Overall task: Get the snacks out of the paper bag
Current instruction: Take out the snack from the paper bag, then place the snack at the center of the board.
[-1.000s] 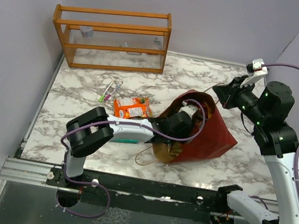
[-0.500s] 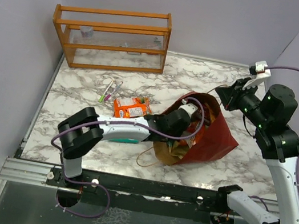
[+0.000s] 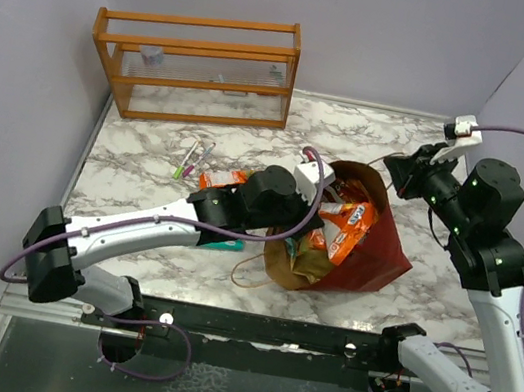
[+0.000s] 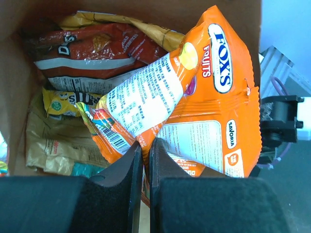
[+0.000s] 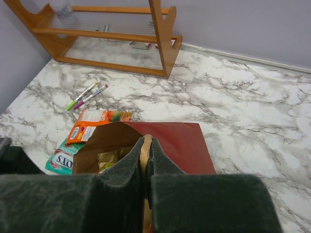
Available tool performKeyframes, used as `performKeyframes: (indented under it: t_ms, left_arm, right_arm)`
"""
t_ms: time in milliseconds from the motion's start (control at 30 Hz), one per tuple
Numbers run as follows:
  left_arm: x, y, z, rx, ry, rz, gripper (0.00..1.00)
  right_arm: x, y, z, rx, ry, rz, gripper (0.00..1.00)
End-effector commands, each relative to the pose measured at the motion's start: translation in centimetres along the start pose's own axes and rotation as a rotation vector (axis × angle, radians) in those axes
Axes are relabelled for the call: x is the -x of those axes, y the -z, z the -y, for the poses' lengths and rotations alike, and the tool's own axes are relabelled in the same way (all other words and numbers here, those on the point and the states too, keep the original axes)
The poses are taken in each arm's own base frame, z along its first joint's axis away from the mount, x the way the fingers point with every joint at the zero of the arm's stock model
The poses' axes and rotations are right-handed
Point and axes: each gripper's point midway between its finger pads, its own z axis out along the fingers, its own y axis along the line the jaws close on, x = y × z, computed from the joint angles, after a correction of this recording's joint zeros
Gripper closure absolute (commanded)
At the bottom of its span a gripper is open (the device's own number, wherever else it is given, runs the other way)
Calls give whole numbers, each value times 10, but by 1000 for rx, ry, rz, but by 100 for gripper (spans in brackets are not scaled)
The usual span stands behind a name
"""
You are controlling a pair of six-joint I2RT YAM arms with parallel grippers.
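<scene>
The dark red paper bag (image 3: 379,252) lies on its side on the marble table, its mouth facing left. My left gripper (image 3: 319,204) is at the bag's mouth, shut on an orange Fox's packet (image 3: 348,226). In the left wrist view the gripper (image 4: 144,145) pinches that packet (image 4: 214,97) by its lower edge. Behind it in the bag lie a red packet (image 4: 97,48), a yellow one (image 4: 63,102) and a gold one (image 4: 48,141). My right gripper (image 3: 401,170) is shut on the bag's upper cord handle and holds it up.
An orange packet (image 3: 223,184) and a teal packet (image 5: 60,160) lie on the table left of the bag. Pink and green pens (image 3: 193,156) lie further back. An orange wooden rack (image 3: 193,67) stands at the back left. The bag's other cord handle (image 3: 253,276) trails near the front.
My left arm has drawn back out of the bag and risen, pulling the orange Fox's packet up into the bag's mouth. My right gripper still holds the upper cord handle.
</scene>
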Motion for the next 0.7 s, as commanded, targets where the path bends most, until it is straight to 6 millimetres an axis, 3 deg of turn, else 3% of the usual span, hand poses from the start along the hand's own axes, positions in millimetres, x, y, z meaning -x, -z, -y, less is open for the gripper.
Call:
performKeyframes:
  t_ms: [0,133,233,333,467,667]
  left_arm:
    - [24,35,15,-52,-29,46,100]
    - [54,69,21,-58,-28,139,100]
    - [80,96,8,37,-19,234,100]
    - [93,120,-28,245,6,302,100]
    - [93,150,-86,550,98,324,100]
    - [74,152,-157,622,272,227,100]
  right_arm:
    - [25,9,13,-88,-3,119,98]
    - [31,19,26,-174,-21,167,98]
    - [35,25,27,-186,-34,198,98]
    - [38,29,26,-183,-48,219,98]
    - [41,32,23,-172,-48,232,98]
    - [44,33,22,-171,-36,231,98]
